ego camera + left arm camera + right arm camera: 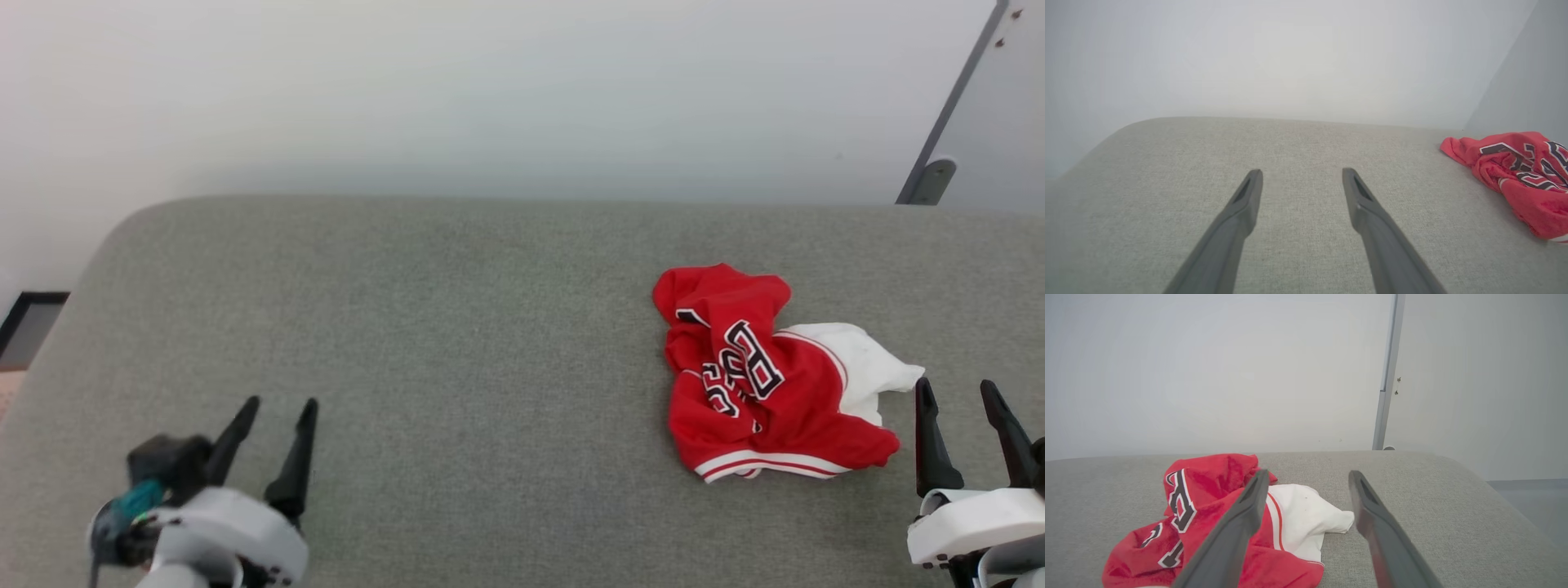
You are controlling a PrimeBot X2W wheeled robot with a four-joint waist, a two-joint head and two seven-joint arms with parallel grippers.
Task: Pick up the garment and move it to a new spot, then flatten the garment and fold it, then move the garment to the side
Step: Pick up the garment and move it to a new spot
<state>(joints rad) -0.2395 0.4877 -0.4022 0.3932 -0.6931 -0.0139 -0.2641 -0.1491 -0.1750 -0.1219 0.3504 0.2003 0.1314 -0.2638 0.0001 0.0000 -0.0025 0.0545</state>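
Observation:
The garment [763,380] is a red jersey with black lettering and a white sleeve, lying crumpled in a heap on the right side of the grey cushioned surface [457,327]. It also appears at the right edge of the left wrist view as the garment [1523,175], and ahead-left of the fingers in the right wrist view as the garment [1208,526]. My right gripper [957,392] stands open just right of the white sleeve, apart from it. My left gripper [280,406] is open at the lower left, far from the garment. Both hold nothing.
A pale wall runs behind the surface. A grey vertical frame [947,122] stands at the back right. The surface's rounded left edge [90,261] drops off to the floor. Broad bare fabric lies between the two grippers.

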